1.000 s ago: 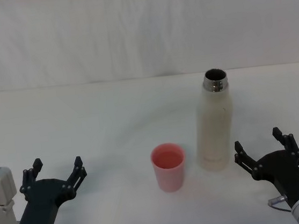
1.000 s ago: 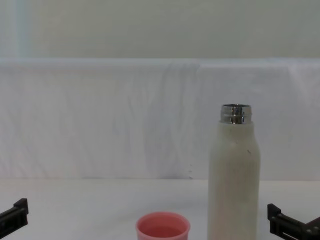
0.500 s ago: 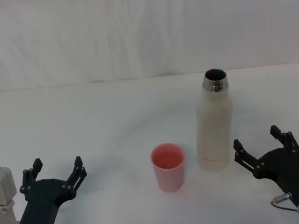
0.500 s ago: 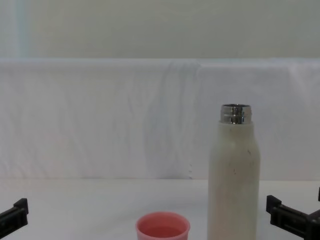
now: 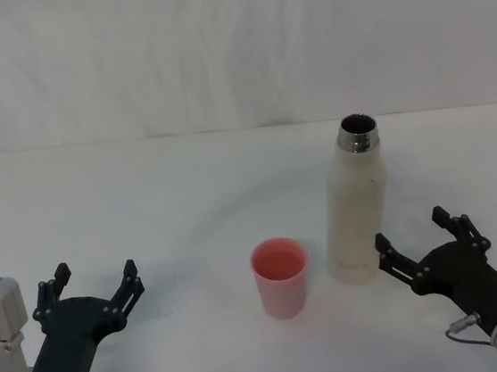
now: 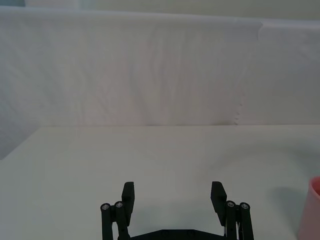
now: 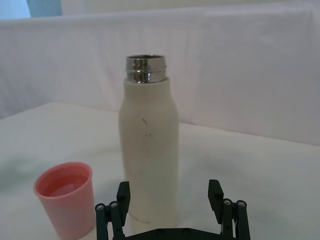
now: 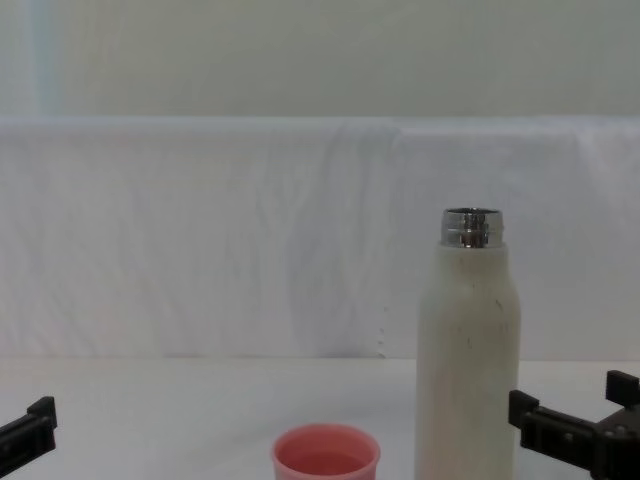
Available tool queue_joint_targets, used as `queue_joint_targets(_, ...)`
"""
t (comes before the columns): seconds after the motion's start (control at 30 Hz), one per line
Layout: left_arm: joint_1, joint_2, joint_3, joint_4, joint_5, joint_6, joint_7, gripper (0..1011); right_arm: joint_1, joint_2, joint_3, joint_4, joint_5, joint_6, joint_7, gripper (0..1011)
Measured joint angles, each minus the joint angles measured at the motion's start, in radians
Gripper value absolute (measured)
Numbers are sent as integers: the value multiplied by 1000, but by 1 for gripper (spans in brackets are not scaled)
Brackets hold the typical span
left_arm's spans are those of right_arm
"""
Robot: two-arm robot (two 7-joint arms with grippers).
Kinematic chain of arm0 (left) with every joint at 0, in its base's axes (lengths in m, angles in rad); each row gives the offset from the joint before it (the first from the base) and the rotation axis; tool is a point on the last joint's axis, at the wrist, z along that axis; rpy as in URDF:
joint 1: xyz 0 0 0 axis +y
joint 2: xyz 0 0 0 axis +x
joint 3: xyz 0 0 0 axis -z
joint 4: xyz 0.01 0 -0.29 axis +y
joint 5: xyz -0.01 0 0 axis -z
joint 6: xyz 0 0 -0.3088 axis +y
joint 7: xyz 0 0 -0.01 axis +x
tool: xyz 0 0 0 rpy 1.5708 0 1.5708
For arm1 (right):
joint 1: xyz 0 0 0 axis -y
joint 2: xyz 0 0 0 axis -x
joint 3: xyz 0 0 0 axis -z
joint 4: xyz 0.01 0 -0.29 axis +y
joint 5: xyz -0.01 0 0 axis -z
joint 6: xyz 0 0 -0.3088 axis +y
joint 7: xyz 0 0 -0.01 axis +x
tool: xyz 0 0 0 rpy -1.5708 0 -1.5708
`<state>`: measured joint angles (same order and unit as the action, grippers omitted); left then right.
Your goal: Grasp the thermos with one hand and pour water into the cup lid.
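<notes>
In the chest view the bottom edge cuts off the base of the tall cream-white thermos with a steel neck (image 8: 468, 370) and most of the small salmon-pink plastic cup lid (image 8: 326, 454). The left wrist view shows just a sliver of that cup at its edge. Whether the thermos holds water cannot be told.

The thermos (image 5: 356, 205) stands upright on the white table, a tall cream-white bottle with dark specks and an open, shiny steel neck. Just beside it on the robot's left sits the cup lid (image 5: 280, 277), a short salmon-pink cup, upright and apart from it.
</notes>
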<state>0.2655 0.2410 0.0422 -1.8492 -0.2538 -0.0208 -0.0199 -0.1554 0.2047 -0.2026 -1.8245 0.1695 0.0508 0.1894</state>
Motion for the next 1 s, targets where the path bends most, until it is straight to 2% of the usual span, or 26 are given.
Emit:
queue_joint_targets(0.43, 0, 0, 0, 0, 0, 0, 0, 1001, 59, 14, -22, 36, 10, 45, 26, 1003)
queue_joint_targets(1.0, 0, 0, 0, 0, 0, 0, 0, 1001, 119, 18, -36, 89, 52, 60, 43, 1003)
